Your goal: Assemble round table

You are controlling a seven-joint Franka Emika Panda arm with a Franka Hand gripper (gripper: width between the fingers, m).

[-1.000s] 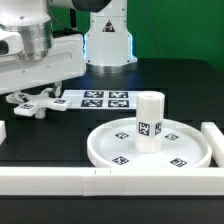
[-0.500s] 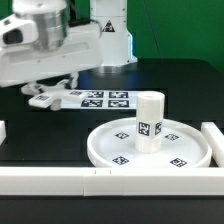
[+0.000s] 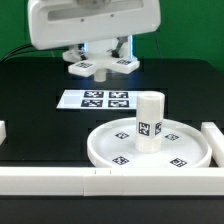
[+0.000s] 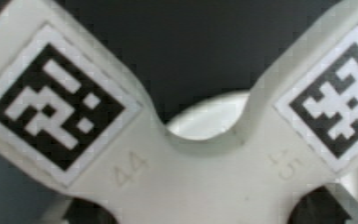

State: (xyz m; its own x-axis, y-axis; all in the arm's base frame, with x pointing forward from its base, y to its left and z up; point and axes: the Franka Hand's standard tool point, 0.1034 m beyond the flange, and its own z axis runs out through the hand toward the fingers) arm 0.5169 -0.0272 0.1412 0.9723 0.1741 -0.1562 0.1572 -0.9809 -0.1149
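My gripper (image 3: 99,57) is clamped on the cross (image 3: 100,67). The cross hangs in the air, high up behind the post (image 3: 150,120), toward the exterior view's left. The post stands in the middle of the disc (image 3: 103,150). If I come down crooked, the cross could bump the post, tip it over, or slip from my grip.

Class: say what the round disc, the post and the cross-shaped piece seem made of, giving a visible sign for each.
Round disc: probably white plastic, matt; even colour, smooth raised rim. Post: likely the same plastic; smooth, uniformly white. Cross-shaped piece: seemingly plastic too; plain white, rounded edges.
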